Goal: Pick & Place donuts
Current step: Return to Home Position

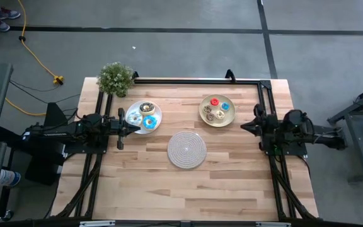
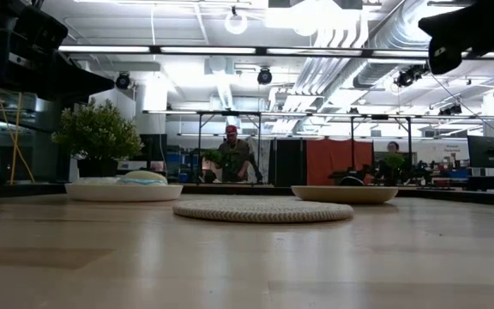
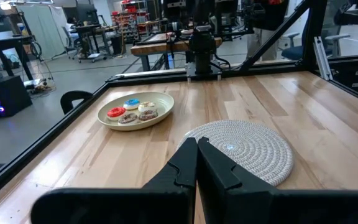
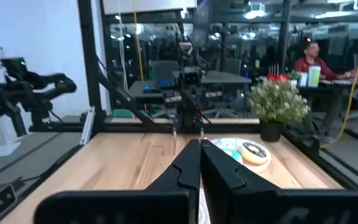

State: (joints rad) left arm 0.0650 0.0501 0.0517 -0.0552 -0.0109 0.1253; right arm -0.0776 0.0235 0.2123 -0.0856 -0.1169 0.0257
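The left gripper (image 1: pixel 135 128) has its two dark fingers (image 3: pixel 185 163) pressed together with nothing between them. It hangs above the left side of the bench (image 1: pixel 232 183), pointing toward the middle. In the high view its tips show over the nearest edge of the white plate (image 1: pixel 158 112). The right gripper (image 1: pixel 244 126) is likewise closed and empty, fingers (image 4: pixel 213 165) pressed together. It is raised over the right side of the bench and faces the left one across it.

On the white plate lie the three larger donuts: dark brown (image 1: pixel 147 107), white-iced (image 1: pixel 134 116) and blue-iced (image 1: pixel 149 122), close together. Just behind this plate, at the bench's far left corner, stands a small potted plant (image 1: pixel 115 77).

The mini donuts sit bunched on the yellow-green plate (image 1: pixel 232 116), just in front of the right gripper. The red one (image 1: pixel 214 101) and the blue one (image 1: pixel 225 106) are clearest. The others are brownish and pale, too small to sort with certainty.

The round pale spiral mat (image 1: pixel 186 149) lies between the two plates and nearer the front edge, bare and apart from both.

Beyond the bench, a person (image 2: pixel 232 153) is seen in the room behind.
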